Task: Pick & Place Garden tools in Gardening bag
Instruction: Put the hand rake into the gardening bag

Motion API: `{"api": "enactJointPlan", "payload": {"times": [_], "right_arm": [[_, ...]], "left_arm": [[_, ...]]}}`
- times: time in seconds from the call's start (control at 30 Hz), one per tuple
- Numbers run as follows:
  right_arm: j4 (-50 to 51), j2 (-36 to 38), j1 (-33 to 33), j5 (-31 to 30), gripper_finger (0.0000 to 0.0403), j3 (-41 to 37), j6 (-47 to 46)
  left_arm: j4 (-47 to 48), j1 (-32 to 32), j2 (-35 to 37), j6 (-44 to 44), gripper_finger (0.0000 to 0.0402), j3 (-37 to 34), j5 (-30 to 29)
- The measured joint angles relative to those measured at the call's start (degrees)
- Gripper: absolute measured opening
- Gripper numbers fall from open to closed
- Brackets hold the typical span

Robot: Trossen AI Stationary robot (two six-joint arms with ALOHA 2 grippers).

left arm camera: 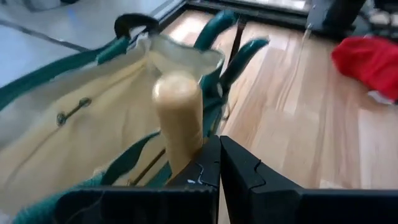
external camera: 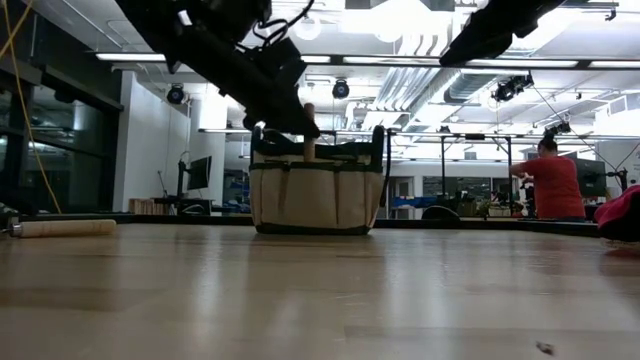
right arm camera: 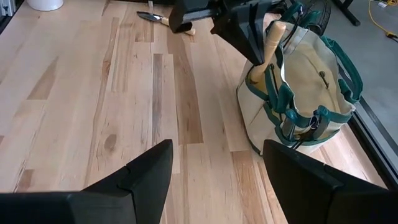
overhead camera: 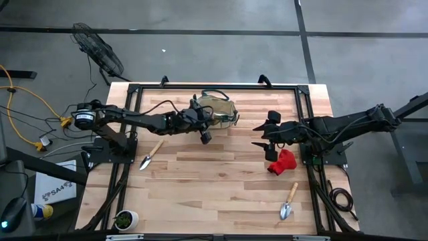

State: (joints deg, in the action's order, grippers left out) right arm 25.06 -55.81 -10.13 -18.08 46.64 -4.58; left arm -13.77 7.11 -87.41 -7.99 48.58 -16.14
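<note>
The left gripper hangs over the near side of the gardening bag, which stands at the middle of the tabletop's far edge. Its fingers are pressed fully together, as the left wrist view shows, and they lie against the pale wooden handle of a tool that stands upright in the bag's outer pocket; the fingers meet beside the handle rather than around it, so they touch it without clasping it. In the right wrist view the same handle pokes up from the green-trimmed pocket just under the left gripper.

The right gripper waits above the right half of the tabletop with its fingers spread wide and nothing between them; its wrist view looks across bare wood toward the bag. Just on its near side lies the red glove, close to the right edge.

One wooden-handled trowel lies in the left half of the tabletop, blade pointing toward the near-left corner. A second trowel lies toward the near-right corner. A small white pot with a green plant sits at the near-left corner.

In the low view a person in a red top stands in the room beyond the tabletop.
</note>
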Motion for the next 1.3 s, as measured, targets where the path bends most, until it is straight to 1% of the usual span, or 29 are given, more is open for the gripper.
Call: {"api": "enactJointPlan", "payload": {"times": [0.2, 0.47, 0.57, 0.7, 0.87, 0.97, 1.23, 1.3], "right_arm": [[0.0, 0.0, 0.0, 0.0, 0.0243, 0.0, -0.1], [0.1, 0.0, 0.0, 0.0, 0.0243, 0.0, -0.2], [0.1, 0.0, 0.0, 0.0, 0.0243, 0.0, -0.2], [0.1, 0.0, 0.0, 0.0, 0.0243, 0.0, -0.2], [0.1, 0.0, 0.0, 0.0, 0.0243, 0.0, -0.2], [0.1, 0.0, 0.0, 0.0, 0.0243, 0.0, -0.2], [0.0, 0.0, 0.0, 0.0, 0.0243, 0.0, -0.4], [0.0, 0.0, 0.0, 0.0, 0.0243, 0.0, -0.4]], "left_arm": [[-0.3, 0.0, 0.7, -0.4, 0.0000, 0.0, 1.0], [-3.8, 0.0, 2.4, -0.5, 0.0000, 0.0, 6.7], [-3.1, -0.5, 3.7, -0.4, 0.0000, 0.0, 6.5], [-2.7, -2.1, 5.4, 1.1, 0.0000, 0.0, 2.1], [-2.5, -5.0, 6.4, 4.2, 0.0000, 0.0, -6.4], [-1.6, -6.2, 6.3, 4.9, 0.0000, 0.0, -10.4], [1.2, -6.0, 5.0, 2.6, 0.0000, 0.0, -15.4], [0.9, -6.1, 5.1, 3.1, 0.0000, 0.0, -15.7]]}}
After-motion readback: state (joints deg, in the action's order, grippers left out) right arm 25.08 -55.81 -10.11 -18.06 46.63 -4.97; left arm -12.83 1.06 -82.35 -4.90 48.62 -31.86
